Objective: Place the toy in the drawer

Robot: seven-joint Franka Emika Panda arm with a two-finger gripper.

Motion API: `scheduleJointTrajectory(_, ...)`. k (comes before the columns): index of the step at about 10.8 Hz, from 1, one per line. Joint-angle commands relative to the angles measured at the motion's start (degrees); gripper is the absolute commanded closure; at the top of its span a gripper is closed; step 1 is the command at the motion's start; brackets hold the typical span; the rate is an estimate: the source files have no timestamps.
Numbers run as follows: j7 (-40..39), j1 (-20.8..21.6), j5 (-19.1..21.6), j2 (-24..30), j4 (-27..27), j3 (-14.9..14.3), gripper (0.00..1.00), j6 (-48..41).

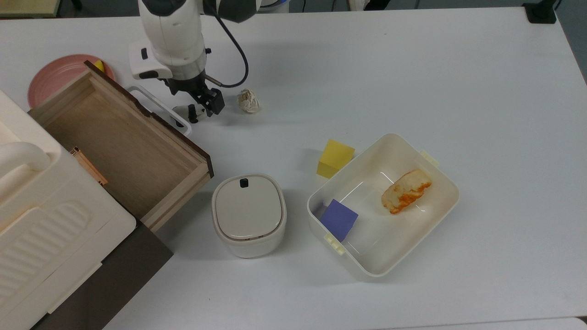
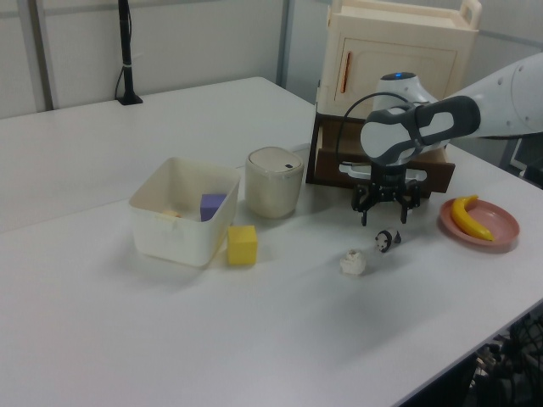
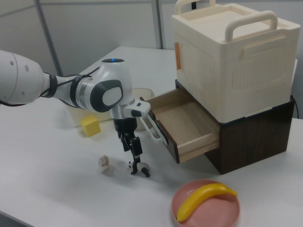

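The toy (image 2: 387, 241) stands just below the gripper (image 2: 383, 218) (fingers spread) on the table.

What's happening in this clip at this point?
A Franka arm has its gripper open just above the toy panda, which stands on the white table beside the open drawer's white handle. The toy is not gripped yet and the drawer is empty. A crumpled paper ball lies close by.

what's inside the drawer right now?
The drawer is pulled open and its bare wood floor holds nothing; the panda toy is on the table by its white handle, at the hand. The back end sits under the cream cabinet, out of sight.
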State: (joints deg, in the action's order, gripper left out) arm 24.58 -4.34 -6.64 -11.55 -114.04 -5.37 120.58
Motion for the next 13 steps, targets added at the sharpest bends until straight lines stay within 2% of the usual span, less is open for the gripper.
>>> scheduleJointTrajectory(1, 2.93, 0.30, -1.79, -1.18, -3.46, -0.52, 0.00, 5.08)
scheduleJointTrajectory(2, 2.93, -0.14, -2.32, -2.41, -3.38, -0.52, 0.02, 5.45)
scheduleJointTrajectory(3, 2.84, -0.14, -2.50, -2.60, -3.38, -0.52, 0.17, 5.63)
scheduleJointTrajectory(6, 2.49, -0.06, -3.11, -3.13, -3.47, -0.43, 0.68, 5.98)
scheduleJointTrajectory(7, 2.32, 0.03, -3.11, -2.96, -3.30, -0.43, 0.94, 5.98)
scheduleJointTrajectory(8, 2.32, 0.29, -3.11, -2.43, -3.21, -0.43, 1.00, 5.81)
scheduleJointTrajectory(13, 1.71, 1.35, -3.03, -0.32, -2.94, 0.10, 1.00, 5.02)
